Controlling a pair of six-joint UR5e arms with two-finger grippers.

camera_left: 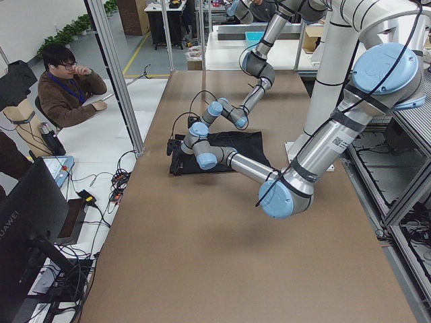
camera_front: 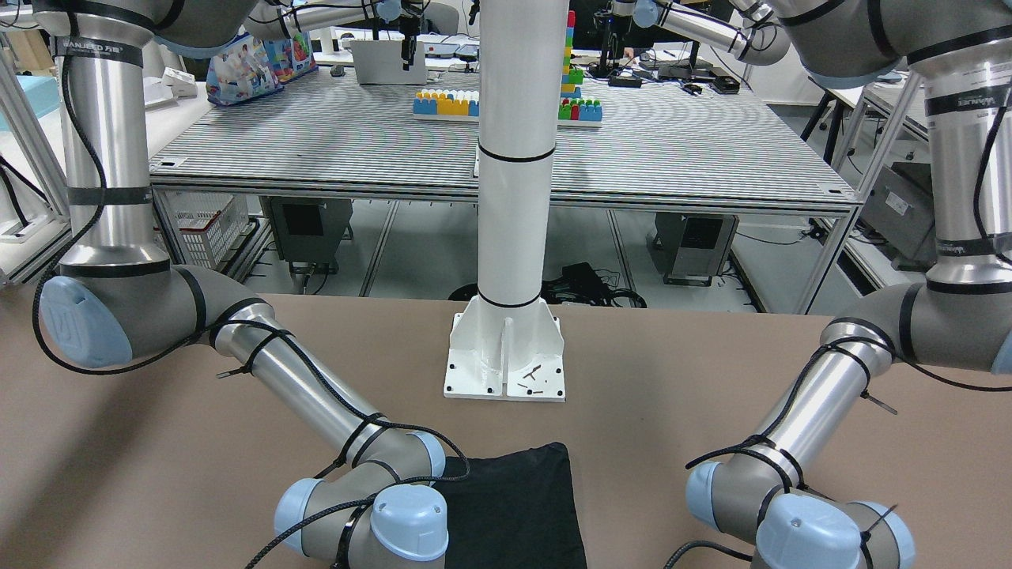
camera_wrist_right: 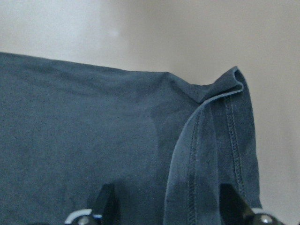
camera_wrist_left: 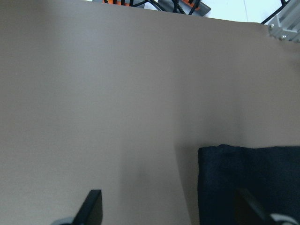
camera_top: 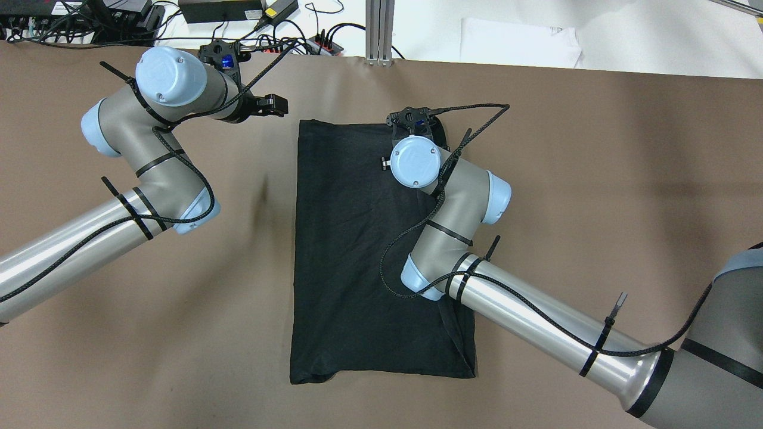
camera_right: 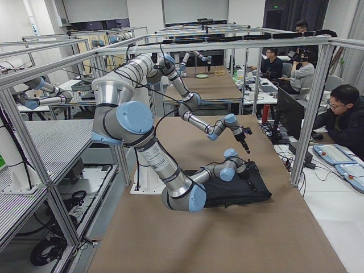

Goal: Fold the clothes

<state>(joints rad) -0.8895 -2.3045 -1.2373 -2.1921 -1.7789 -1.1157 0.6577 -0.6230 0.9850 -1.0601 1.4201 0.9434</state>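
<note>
The black garment lies flat on the brown table as a long folded rectangle; it also shows in the front view. My right gripper is open just above the garment's far right corner, where a hemmed edge is folded over and puckered. In the overhead view the right wrist hides that corner. My left gripper is open and empty over bare table, just left of the garment's far left corner. Its fingers stand wide apart.
The white pole's base plate stands on the robot's side of the garment. Cables and power bricks and an aluminium post lie past the table's far edge. A seated operator is beyond that edge.
</note>
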